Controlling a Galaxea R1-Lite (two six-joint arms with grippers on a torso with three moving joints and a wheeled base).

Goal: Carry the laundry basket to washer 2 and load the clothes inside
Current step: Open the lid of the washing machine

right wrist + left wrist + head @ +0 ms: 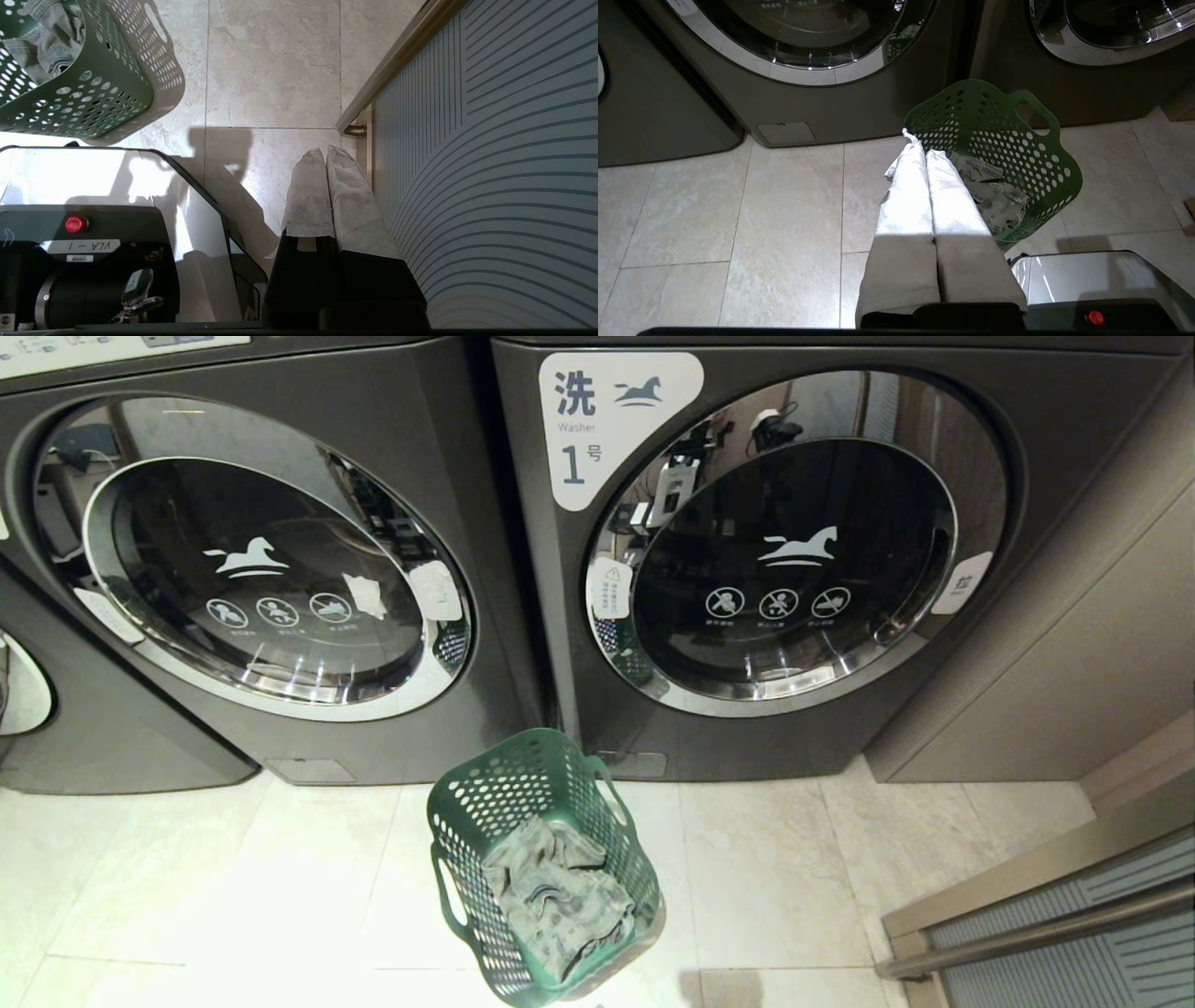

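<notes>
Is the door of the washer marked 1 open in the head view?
No, the round glass door of washer 1 sits shut, flush in its frame.

The left washer point(252, 569) is cut off at the head view's top and left edges, so its number cannot be read. The basket's point(485, 803) near corner runs off the bottom edge. Neither arm shows there.

cloth-wrapped hand point(920, 140) fingers, red-buttoned base point(74, 224)
</notes>
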